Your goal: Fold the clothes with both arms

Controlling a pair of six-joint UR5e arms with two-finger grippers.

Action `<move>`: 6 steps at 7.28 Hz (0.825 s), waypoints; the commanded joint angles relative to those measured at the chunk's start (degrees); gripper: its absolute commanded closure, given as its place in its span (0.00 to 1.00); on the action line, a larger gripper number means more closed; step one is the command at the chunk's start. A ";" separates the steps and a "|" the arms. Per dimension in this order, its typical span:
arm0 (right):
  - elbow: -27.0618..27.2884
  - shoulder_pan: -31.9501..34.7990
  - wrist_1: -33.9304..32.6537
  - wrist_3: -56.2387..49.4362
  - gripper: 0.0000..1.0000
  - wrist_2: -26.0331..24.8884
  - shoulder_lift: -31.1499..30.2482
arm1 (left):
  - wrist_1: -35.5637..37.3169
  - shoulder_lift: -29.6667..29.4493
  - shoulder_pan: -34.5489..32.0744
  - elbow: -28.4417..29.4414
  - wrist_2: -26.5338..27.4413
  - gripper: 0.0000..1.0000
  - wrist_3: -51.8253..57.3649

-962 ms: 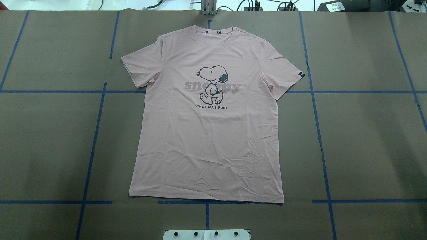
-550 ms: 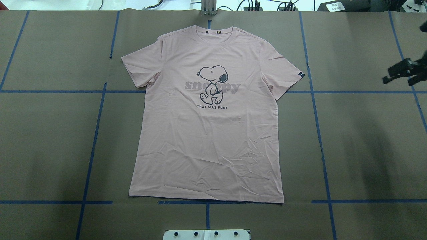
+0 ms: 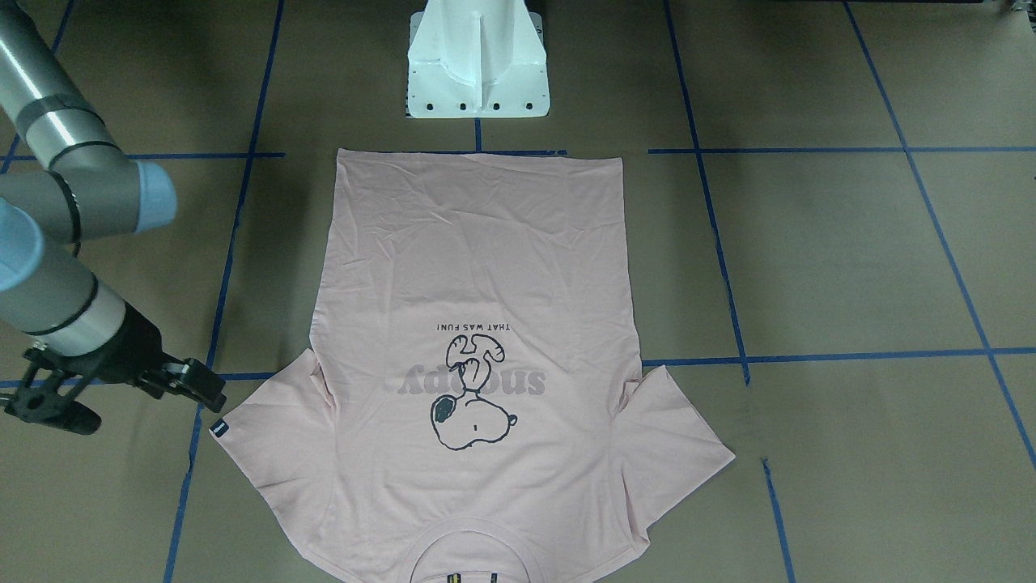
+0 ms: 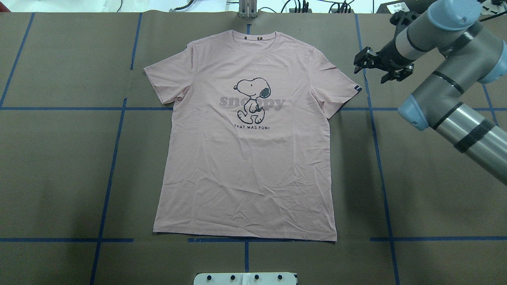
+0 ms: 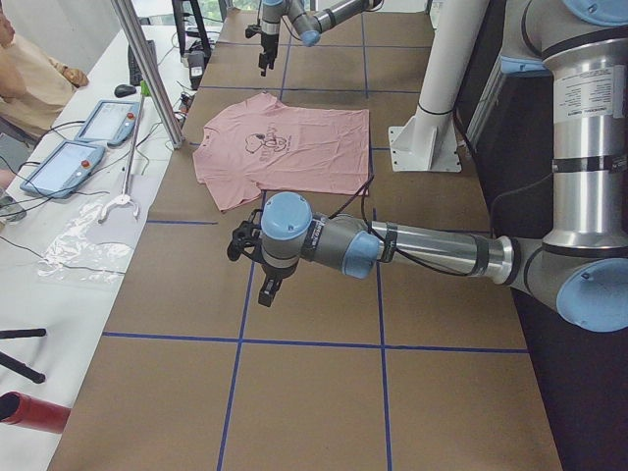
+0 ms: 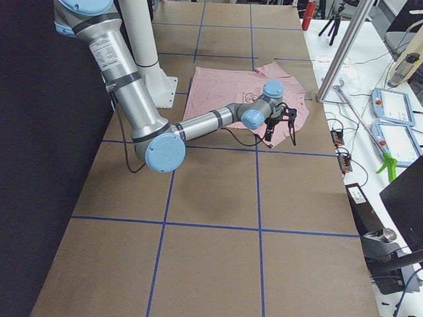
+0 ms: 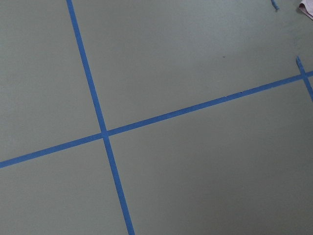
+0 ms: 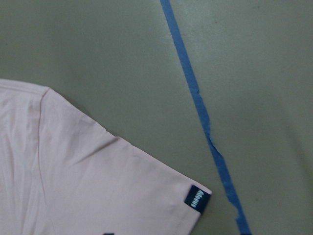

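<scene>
The pale pink T-shirt point(image 4: 245, 158) lies flat on the brown table, Snoopy print up and collar at the far edge. It also shows in the front-facing view point(image 3: 477, 267). My right gripper point(image 4: 370, 71) is open and empty, hovering just beyond the sleeve with the black tag point(image 4: 358, 88). It shows wide open in the front-facing view point(image 3: 137, 409). The right wrist view shows that sleeve point(image 8: 98, 186) and its tag point(image 8: 197, 198). My left gripper point(image 5: 250, 265) shows only in the exterior left view, far from the shirt, and I cannot tell whether it is open or shut.
Blue tape lines point(image 4: 376, 158) grid the brown paper. The white pedestal base point(image 3: 477, 65) stands at the shirt's hem side. A metal post point(image 5: 147, 69), tablets point(image 5: 59, 167) and a seated person point(image 5: 25, 69) are along the operators' side.
My right arm has come in from the right edge and moved left to the tagged sleeve. The shirt has not moved.
</scene>
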 commanded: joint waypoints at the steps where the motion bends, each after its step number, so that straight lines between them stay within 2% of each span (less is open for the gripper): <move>1: -8.56 -2.41 2.20 5.78 0.21 -4.21 4.25 | -0.05 -0.09 0.00 -0.46 -0.03 0.00 -0.91; 4: -10.08 -2.50 2.03 5.78 0.23 -4.83 3.47 | -0.05 -0.36 0.00 -0.64 -0.03 0.00 -0.91; 6: -10.08 -2.94 2.12 6.13 0.38 -4.83 3.20 | -0.05 -0.53 0.00 -0.72 -0.03 0.00 -2.04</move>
